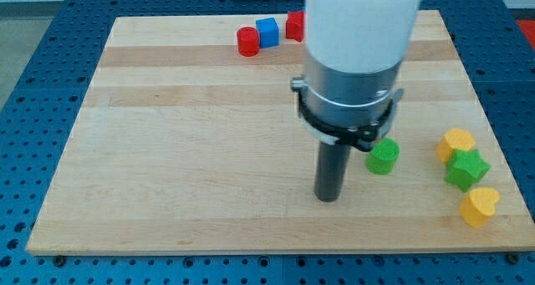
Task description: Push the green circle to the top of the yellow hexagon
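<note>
Nearest the view's bottom, a yellow heart-shaped block (pixel 480 206) lies at the right edge of the pale wooden board (pixel 184 151). Just above it sits a green star-shaped block (pixel 466 169), and touching that, the yellow hexagon block (pixel 457 143). Left of these, the dark rod ends in my tip (pixel 328 199), resting on the board; the arm carries no claw, so nothing is clasped. The green circle block (pixel 383 157) stands just right of the rod and slightly above the tip, apart from the hexagon. Farthest away, near the top edge, sit a red round block (pixel 248 42), a blue cube (pixel 267 32) and another red block (pixel 294 25), partly hidden.
</note>
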Motion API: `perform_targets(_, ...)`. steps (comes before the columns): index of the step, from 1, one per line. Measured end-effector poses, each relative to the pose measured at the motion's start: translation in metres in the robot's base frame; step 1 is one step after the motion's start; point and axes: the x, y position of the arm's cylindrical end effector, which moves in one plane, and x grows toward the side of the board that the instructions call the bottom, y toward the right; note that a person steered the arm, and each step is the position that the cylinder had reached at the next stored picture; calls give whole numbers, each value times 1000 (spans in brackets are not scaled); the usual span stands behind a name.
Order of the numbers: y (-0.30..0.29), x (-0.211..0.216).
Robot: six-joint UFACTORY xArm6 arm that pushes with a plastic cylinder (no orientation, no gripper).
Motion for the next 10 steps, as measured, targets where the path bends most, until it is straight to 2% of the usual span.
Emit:
perform_targets(5, 46, -18)
perform_targets(10, 58, -49)
